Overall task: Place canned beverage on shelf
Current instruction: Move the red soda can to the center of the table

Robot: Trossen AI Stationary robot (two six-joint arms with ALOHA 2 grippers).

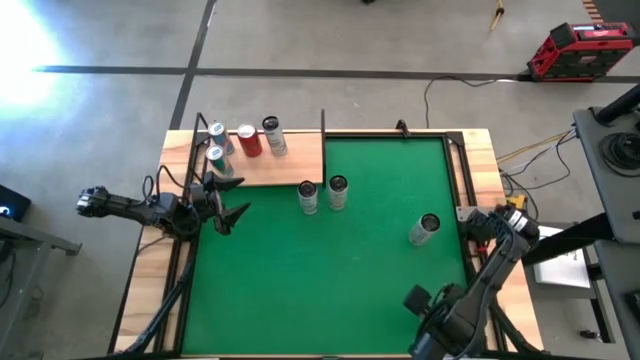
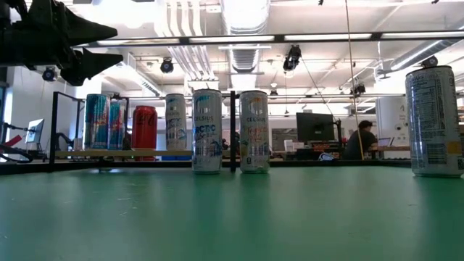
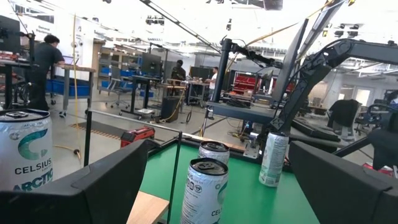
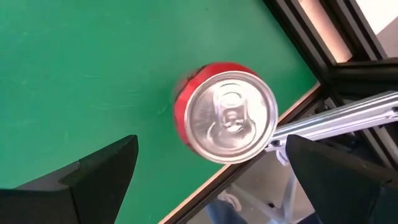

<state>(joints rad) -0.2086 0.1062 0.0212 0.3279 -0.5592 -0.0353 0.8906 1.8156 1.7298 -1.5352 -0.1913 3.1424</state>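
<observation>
The light-wood shelf lies at the table's far left with two blue cans, a red can and a white can standing on it. Two white cans stand on the green mat beside it, and a third stands to the right. My left gripper is open and empty, raised near the shelf's near edge. My right gripper is open above another red can, which stands upright on the mat near its edge. The fingers hover over it without touching.
Black rods rise at the shelf's edges. In the left wrist view the two mat cans stand straight ahead between the fingers. A black frame runs just past the mat's edge near the red can. People sit in the room behind.
</observation>
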